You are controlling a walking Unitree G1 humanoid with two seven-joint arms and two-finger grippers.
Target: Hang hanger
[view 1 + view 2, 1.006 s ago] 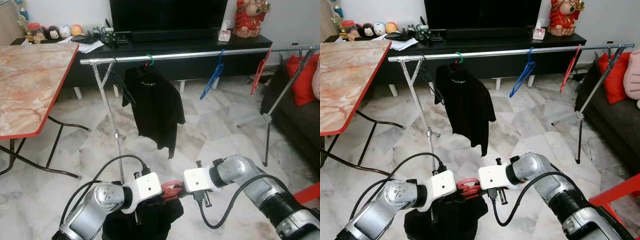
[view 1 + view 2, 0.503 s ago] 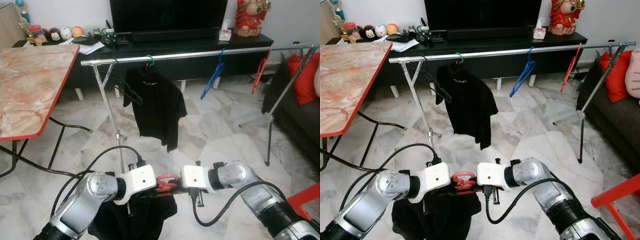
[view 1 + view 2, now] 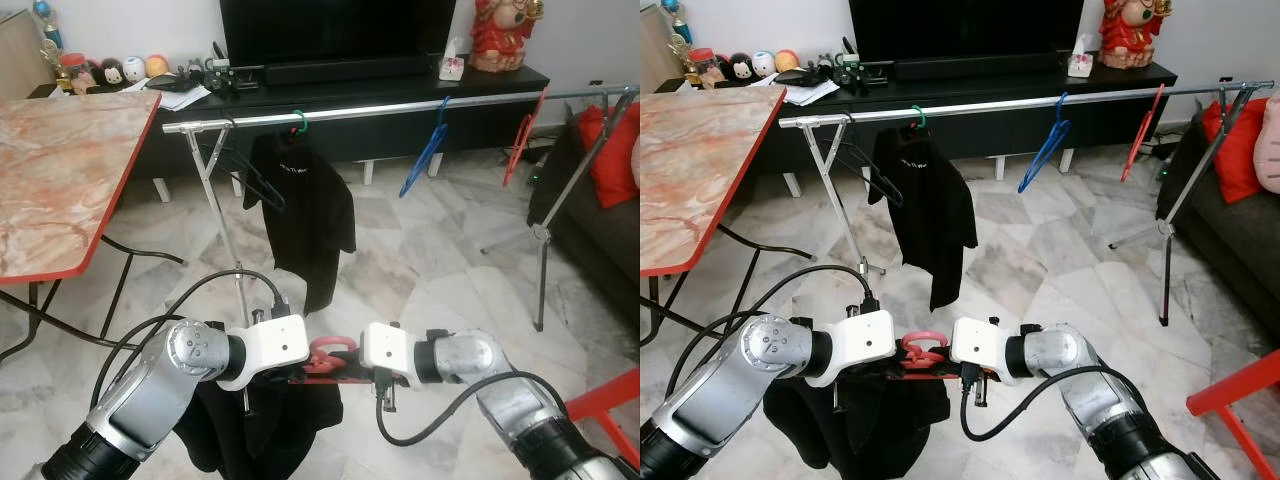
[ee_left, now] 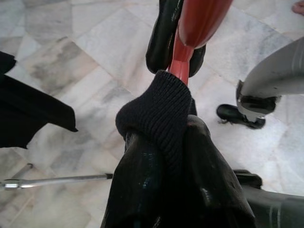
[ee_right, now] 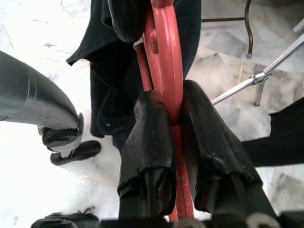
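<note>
Low before the rail (image 3: 400, 104), both end effectors grip red hanger (image 3: 325, 360) w/ black garment (image 3: 265, 430): left (image 4: 164, 142) on neck/collar, right (image 5: 175, 137) on hanger's arm. Not hung yet; lift to rail remains.

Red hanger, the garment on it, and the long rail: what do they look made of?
Red hanger: glossy moulded plastic, by its smooth sheen and seam; the right pincer clamps it. Black garment: knitted fabric, ribbed at the collar, matte. Rail: metal tube, apparently chromed or polished steel, with bright reflections.
</note>
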